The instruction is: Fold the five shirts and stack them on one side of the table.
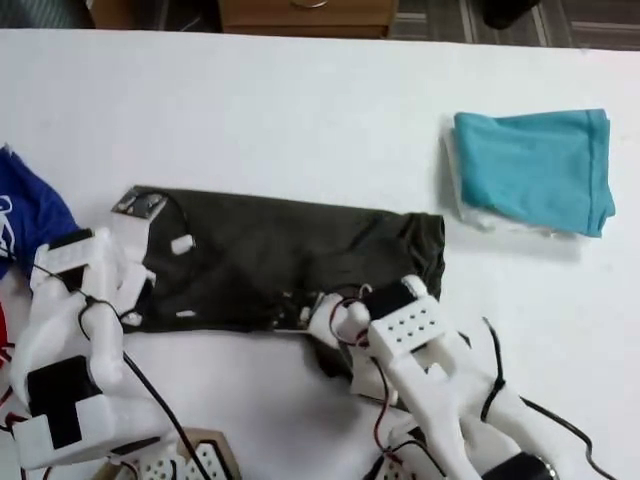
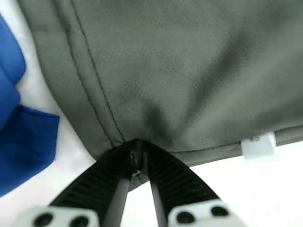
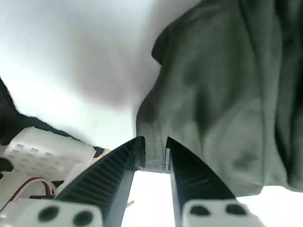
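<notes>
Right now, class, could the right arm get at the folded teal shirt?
Probably not yet: the right gripper is shut on the dark shirt. Bare table lies between it and the teal shirt, so nothing blocks the way once it lets go.

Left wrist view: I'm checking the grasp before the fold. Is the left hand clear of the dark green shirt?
No, the left hand is closed on the stitched edge of the dark green shirt.

The spread shirt [image 1: 290,255] is coloured plain dark olive with darker stitching; the folded shirt [image 1: 535,165], plain teal. The edge shirt [image 1: 25,215] is seen as blue, possibly white-printed; the table [image 1: 300,110] is white.
</notes>
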Robot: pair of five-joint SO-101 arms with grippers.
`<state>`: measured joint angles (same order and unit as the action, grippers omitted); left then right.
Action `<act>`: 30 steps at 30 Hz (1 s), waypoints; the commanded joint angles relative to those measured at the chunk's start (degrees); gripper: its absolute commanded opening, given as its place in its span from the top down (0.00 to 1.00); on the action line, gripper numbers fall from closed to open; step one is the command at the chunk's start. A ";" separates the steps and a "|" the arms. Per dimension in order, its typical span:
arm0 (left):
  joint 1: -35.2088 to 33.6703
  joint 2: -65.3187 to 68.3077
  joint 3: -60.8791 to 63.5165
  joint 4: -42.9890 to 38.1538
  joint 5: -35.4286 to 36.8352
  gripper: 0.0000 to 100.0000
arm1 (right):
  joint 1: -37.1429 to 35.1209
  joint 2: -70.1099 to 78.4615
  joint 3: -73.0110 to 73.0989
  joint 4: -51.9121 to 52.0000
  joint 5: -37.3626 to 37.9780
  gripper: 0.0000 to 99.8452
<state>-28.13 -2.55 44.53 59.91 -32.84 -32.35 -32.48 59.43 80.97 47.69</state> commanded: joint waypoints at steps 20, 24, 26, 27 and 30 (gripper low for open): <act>-0.53 0.62 -0.22 -3.16 -0.44 0.97 | -6.46 0.04 10.37 -15.34 0.53 0.80; -0.53 0.62 -0.22 -3.16 -0.44 0.97 | -2.15 8.66 9.23 -19.12 0.62 0.80; -0.53 0.62 -0.22 -3.16 -0.44 0.97 | -0.22 12.53 6.68 -18.24 0.62 0.80; -0.53 0.62 -0.22 -3.16 -0.44 0.97 | 0.57 13.93 5.80 -18.24 0.62 0.81; -0.53 0.62 -0.22 -3.16 -0.44 0.97 | 1.71 15.69 4.31 -18.24 0.62 0.94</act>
<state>-28.13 -2.55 44.53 59.82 -32.84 -33.05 -20.00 64.44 64.44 47.69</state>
